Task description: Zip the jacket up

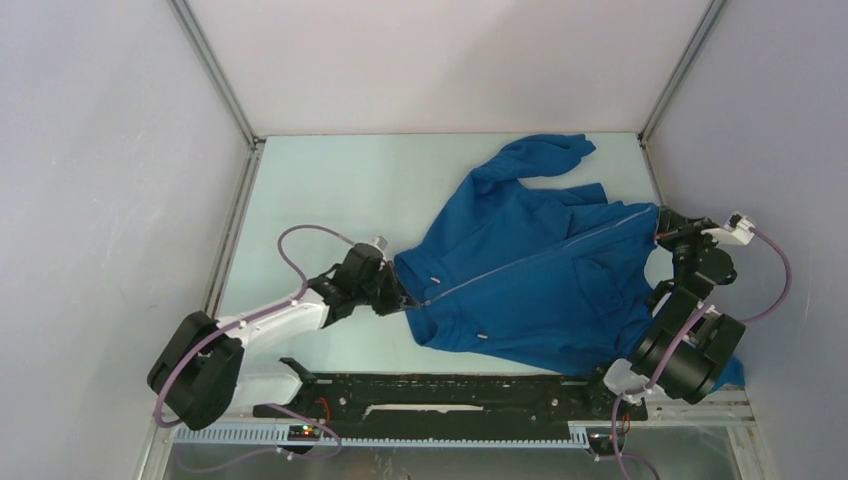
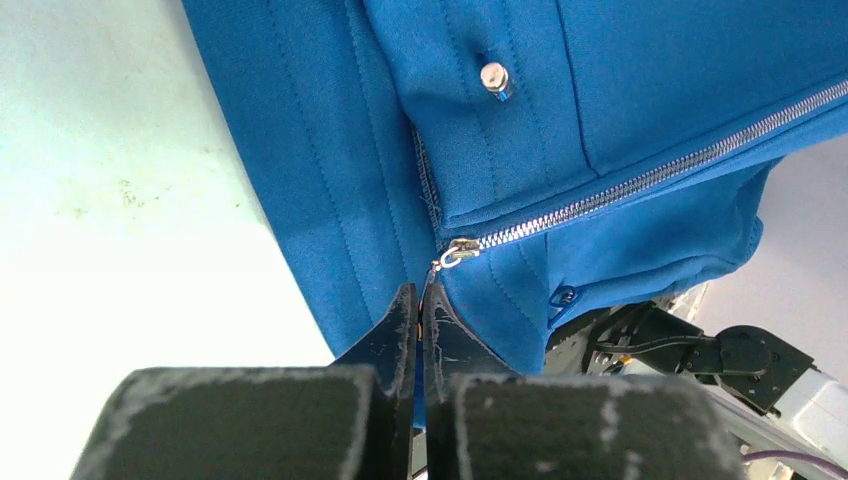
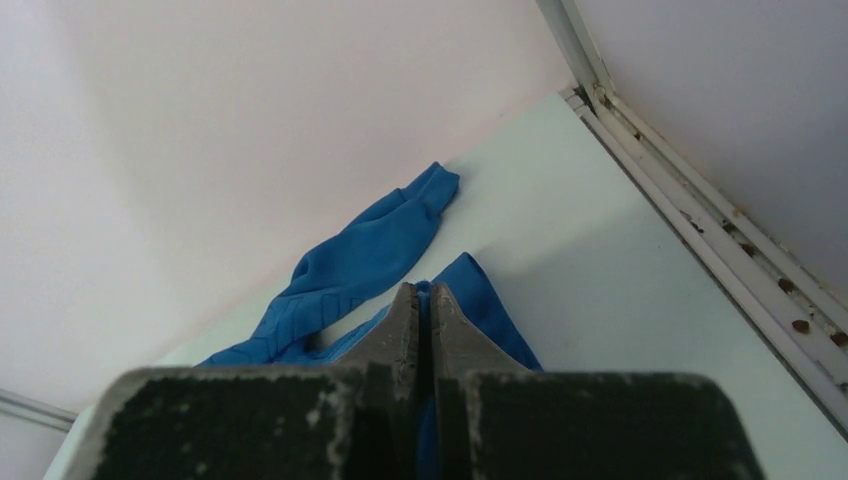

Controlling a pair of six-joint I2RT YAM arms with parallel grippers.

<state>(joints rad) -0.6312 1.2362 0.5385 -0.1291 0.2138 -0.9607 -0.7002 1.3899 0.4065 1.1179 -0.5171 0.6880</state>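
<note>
Jacket (image 1: 530, 270) (the big blue one) lies flat on the pale worktop (image 1: 330, 190), spread from the middle over to the right side. One sleeve (image 1: 535, 155) sticks out toward the far wall. A thin light zipper line (image 1: 540, 258) runs across the jacket, slanting from low on the left to higher on the right. The left gripper (image 1: 400, 290) sits at the low left end of that line, at the edge of the cloth. Seen from the left wrist, its fingers (image 2: 395, 330) are pressed together, and the tiny zipper pull (image 2: 436, 270) is pinched between their tips. The silver slider (image 2: 458, 250) is just beyond the tips, and the zipper teeth past it look joined up as far as that view shows. A small metal drawstring tip sticks out of the cloth above the zipper. The right gripper (image 1: 662, 235) is at the other end of the line, near the right wall. Its fingers (image 3: 400, 330) are together too, with a bit of blue cloth showing between them, so they are clamped on the jacket. The right wrist view also shows the sleeve (image 3: 360, 255) lying on the worktop beyond the fingers.
</note>
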